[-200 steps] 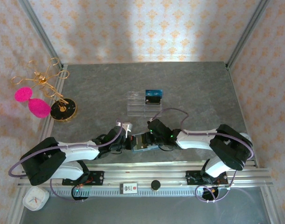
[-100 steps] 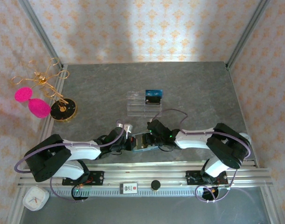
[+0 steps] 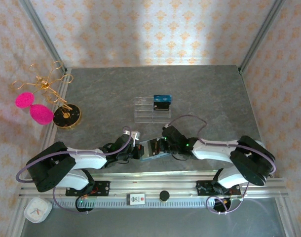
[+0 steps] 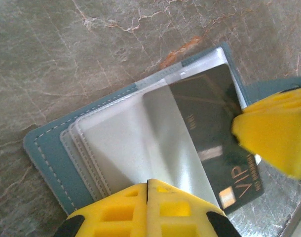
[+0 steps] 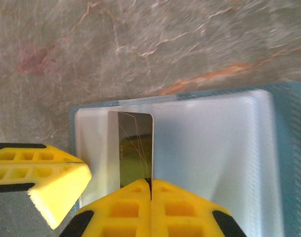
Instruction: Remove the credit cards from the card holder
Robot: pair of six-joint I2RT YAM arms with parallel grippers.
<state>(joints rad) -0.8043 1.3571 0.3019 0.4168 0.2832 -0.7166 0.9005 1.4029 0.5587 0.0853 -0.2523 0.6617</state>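
Fingertips of the right gripper [image 5: 150, 181] are pressed together on the near long edge of the dark credit card [image 5: 135, 145], whose long axis runs across in front of them in the open teal card holder [image 5: 291, 148] lying flat on the marble table [image 5: 190, 44]. Opposite, the left gripper [image 4: 147, 183], likewise closed, clamps the holder's clear sleeve [image 4: 126, 148]; whether more cards sit inside cannot be told.

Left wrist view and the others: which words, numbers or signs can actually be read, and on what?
"VIP": on the dark credit card in the card holder.
Small print beside it, pale marks mid-card: too blurred.
Blue card on the clear stand, white tag on the rail: too small.
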